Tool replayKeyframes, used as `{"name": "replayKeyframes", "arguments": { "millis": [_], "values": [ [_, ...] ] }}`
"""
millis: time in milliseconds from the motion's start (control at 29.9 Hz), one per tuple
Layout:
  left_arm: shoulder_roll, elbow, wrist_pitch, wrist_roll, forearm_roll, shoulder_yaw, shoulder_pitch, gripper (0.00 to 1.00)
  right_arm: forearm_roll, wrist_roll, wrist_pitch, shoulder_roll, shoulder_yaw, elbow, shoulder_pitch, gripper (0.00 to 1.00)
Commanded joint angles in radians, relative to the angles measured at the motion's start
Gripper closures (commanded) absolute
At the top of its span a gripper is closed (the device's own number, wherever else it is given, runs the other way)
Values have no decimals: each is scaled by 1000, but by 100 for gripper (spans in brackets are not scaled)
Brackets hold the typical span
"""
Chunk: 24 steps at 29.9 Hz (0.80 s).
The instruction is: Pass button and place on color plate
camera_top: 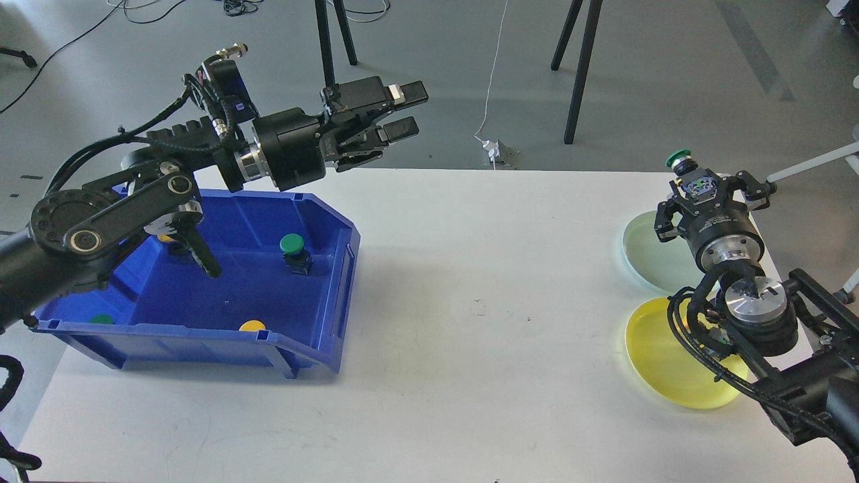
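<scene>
White bench (470, 282). Blue bin (282, 335) at 9 o'clock: one green button (292, 245) fully visible inside, plus two yellow and one more green partly hidden. Two plates at 3 o'clock: one pale green plate (644, 251), one yellow plate (661, 365). Left claw (407, 113) released, holding nothing, above the bin's far edge. Right claw (688, 176) grasps a second green button (678, 159) above the pale plate.

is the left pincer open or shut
Open: the left pincer hangs above the white table's far edge, its two fingers apart with nothing between them.
</scene>
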Motion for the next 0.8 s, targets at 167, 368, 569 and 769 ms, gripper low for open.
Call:
{"name": "replayKeyframes", "arguments": {
  "millis": [167,368,569,769],
  "values": [
    [-2,0,0,0,0,-1,0,24,35,-10,-159,139,49,-278,125,99],
    [-2,0,0,0,0,-1,0,24,40,-23,-159,177,49,-384,161,88],
    [-3,1,0,0,0,-1,0,23,40,-36,-159,177,44,-386,158,63],
    [-6,1,0,0,-2,-6,0,22,40,-36,-159,177,46,-381,153,18]
  ]
}}
